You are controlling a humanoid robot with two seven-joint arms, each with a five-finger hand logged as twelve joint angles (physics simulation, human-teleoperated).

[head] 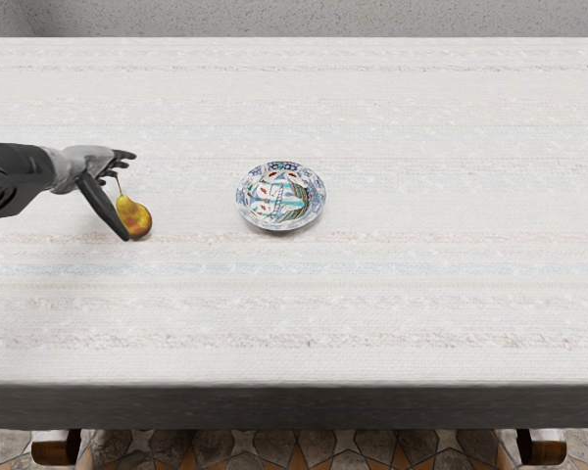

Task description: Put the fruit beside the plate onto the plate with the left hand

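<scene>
One pear [134, 216] was the only fruit in view, and it sat on the tabletop [402, 294] just to the right of the fingers [105, 207], not yet on the plate [281, 196]. The left hand [90, 164] reached in from the left edge with its fingers spread rather than closed. One long dark finger slanted down and appeared to touch the pear's left flank, while the shorter ones pointed rightwards above it, near the tip of the stem. Nothing was clasped between them, so the hand held nothing, though at this size it was hard to say whether the lower finger pressed the fruit or merely lay beside it. The plate, a patterned dish with nothing on it, lay well to the right of the fingers, beyond the pear, with a bare stretch of tabletop between fruit and rim. The right hand was out of view. I judged the task to be at its beginning: the approach looked finished, but the grasp was not yet made, and the lift, the carry to the right and the release over the plate all remained. The next move probably called for closing the fingers round the pear's broad lower body, since the tapered neck and thin stem would likely give a poor hold.
</scene>
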